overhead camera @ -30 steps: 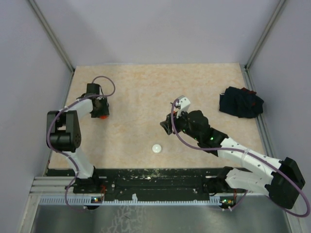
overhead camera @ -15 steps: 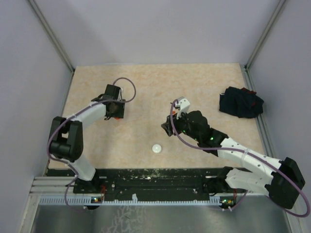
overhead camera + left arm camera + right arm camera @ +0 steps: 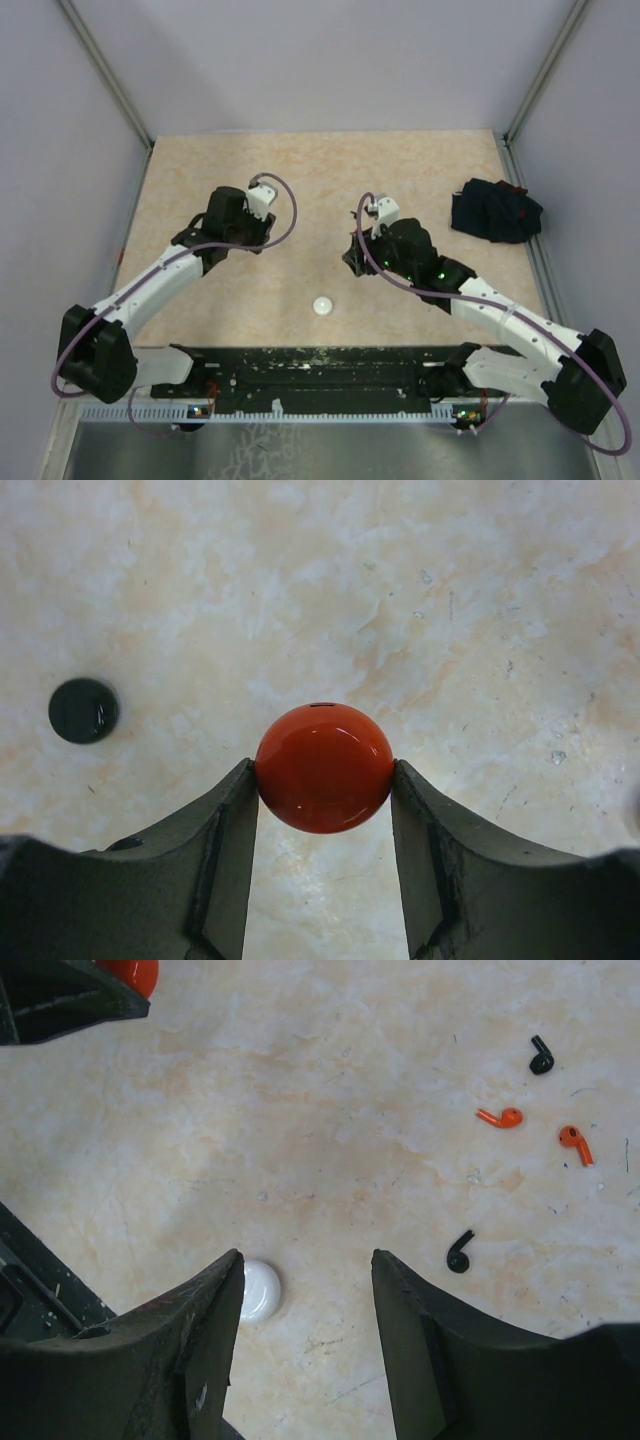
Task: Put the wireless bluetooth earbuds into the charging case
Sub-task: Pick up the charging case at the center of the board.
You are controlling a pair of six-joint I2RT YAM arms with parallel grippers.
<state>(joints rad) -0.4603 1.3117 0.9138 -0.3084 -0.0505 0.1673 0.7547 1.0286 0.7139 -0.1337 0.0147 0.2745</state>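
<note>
A glossy red round charging case (image 3: 323, 767) is pinched between the fingertips of my left gripper (image 3: 322, 770), held above the table. In the right wrist view the same case (image 3: 135, 972) shows at the top left corner. My right gripper (image 3: 306, 1256) is open with only bare table between its jaws. To its right the wireless bluetooth earbuds lie loose: a black one (image 3: 460, 1251) nearest, two orange ones (image 3: 500, 1117) (image 3: 574, 1144), and another black one (image 3: 541, 1055) farther off.
A white round case (image 3: 322, 305) lies near the table's front edge, partly behind my right gripper's left finger (image 3: 215, 1320). A black round case (image 3: 83, 710) lies left of the red one. A dark cloth bundle (image 3: 495, 210) sits at the far right.
My left arm has swung right from the table's left side toward the middle, carrying the red case. The right gripper has shifted slightly away and to the right.
</note>
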